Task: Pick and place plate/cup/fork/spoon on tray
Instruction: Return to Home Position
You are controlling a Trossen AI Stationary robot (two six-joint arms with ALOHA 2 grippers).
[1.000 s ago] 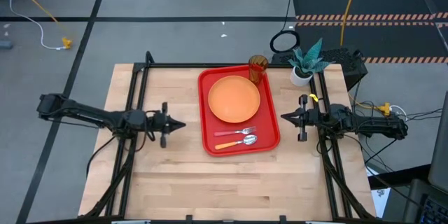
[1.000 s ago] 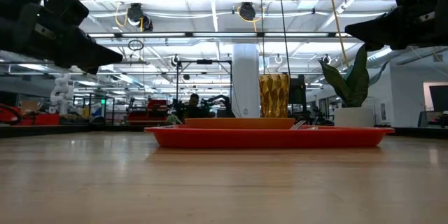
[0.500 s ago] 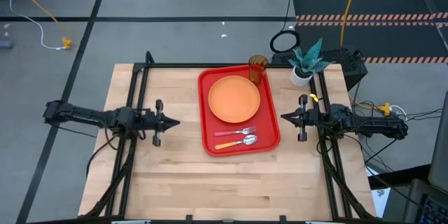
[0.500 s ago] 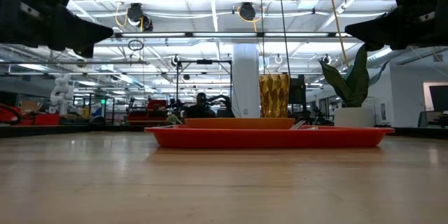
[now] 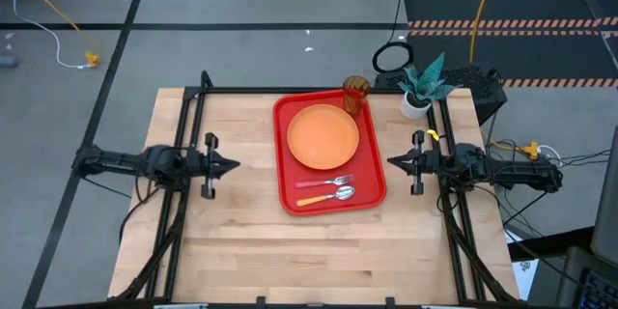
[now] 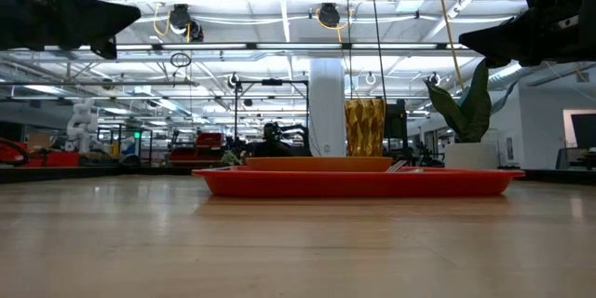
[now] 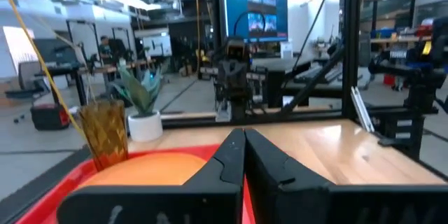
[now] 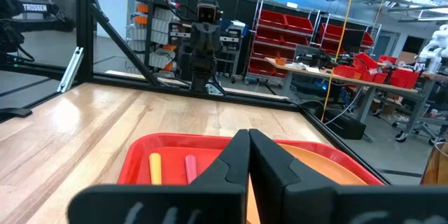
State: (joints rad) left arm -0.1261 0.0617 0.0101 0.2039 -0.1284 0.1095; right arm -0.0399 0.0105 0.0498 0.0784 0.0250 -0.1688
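The red tray [image 5: 287, 179] lies on the table's middle. On it rest the orange plate [image 5: 323, 136], the amber cup [image 5: 355, 94] at the far right corner, the pink-red-handled fork [image 5: 326, 183] and the orange-handled spoon [image 5: 328, 195] near the near rim. My left gripper [image 5: 235, 165] is shut and empty, above the table left of the tray. My right gripper [image 5: 391, 161] is shut and empty, right of the tray. The tray also shows in the low view [image 6: 354, 182], and the cup in the left wrist view [image 7: 105, 133].
A white pot with a teal plant [image 5: 420, 85] stands at the far right of the table, beside the cup. A black frame rail [image 5: 290, 90] runs along the far edge. Bare wood lies on the near half of the table [image 5: 319, 251].
My left gripper has drawn back toward the table's left edge, away from the tray, and risen a little. It stays shut. My right arm and the things on the tray have kept still.
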